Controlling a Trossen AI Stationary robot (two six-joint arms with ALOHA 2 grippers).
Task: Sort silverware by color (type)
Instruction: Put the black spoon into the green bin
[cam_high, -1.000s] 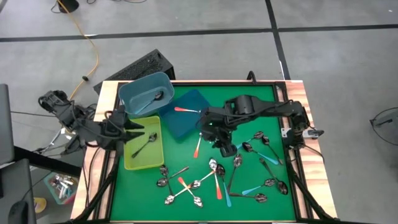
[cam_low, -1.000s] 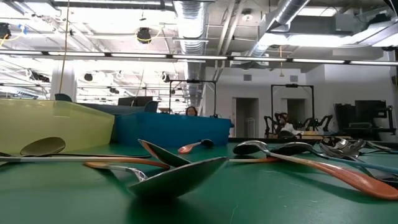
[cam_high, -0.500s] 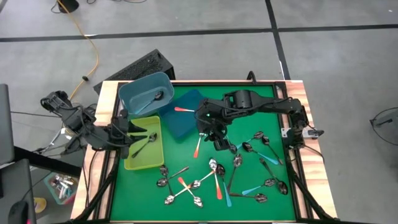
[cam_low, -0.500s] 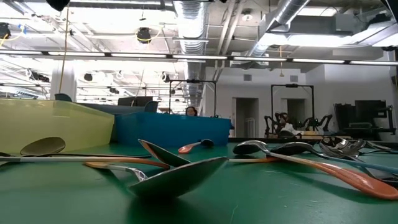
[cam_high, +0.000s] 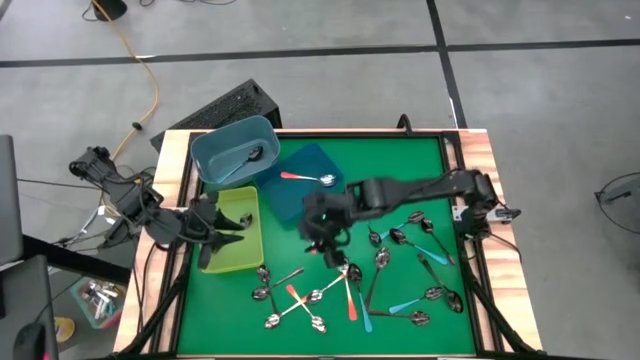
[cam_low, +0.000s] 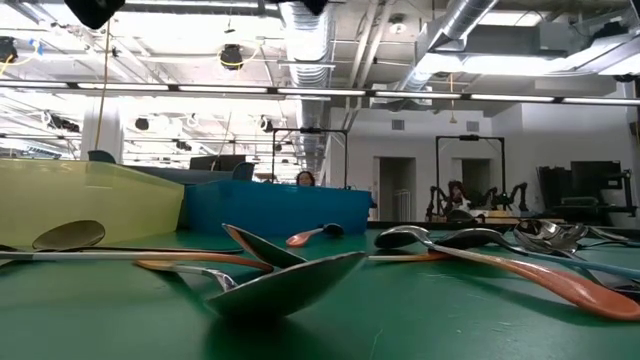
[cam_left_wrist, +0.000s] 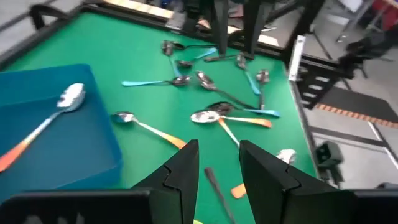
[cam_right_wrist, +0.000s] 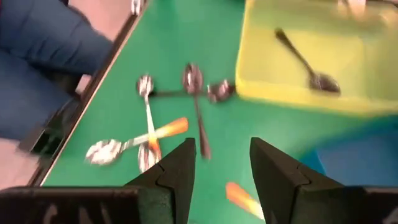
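Observation:
Small spoons with orange, teal or plain metal handles lie scattered on the green mat (cam_high: 400, 180), most in the near half, such as one cluster (cam_high: 295, 300). One orange-handled spoon (cam_high: 305, 178) lies in the dark blue tray (cam_high: 300, 200). A teal-handled spoon (cam_high: 245, 160) lies in the grey-blue bin (cam_high: 235, 148), and a plain spoon (cam_right_wrist: 305, 59) in the yellow bin (cam_high: 232, 250). My right gripper (cam_high: 333, 254) (cam_right_wrist: 222, 165) hovers open over the mat near the blue tray, above an orange handle (cam_right_wrist: 242, 196). My left gripper (cam_high: 233, 226) (cam_left_wrist: 219, 165) is open over the yellow bin.
The three containers stand along the mat's left and far-left side. A raised dark frame (cam_high: 460, 200) and wooden borders edge the mat. Crossed spoons (cam_right_wrist: 186, 93) lie beside the yellow bin. Bare green mat shows along the far-right part.
My right gripper has moved toward the table's left and near edges, from the mat's middle to the spot next to the blue tray. My left gripper has moved a little toward the near edge over the yellow bin. No spoon has visibly moved.

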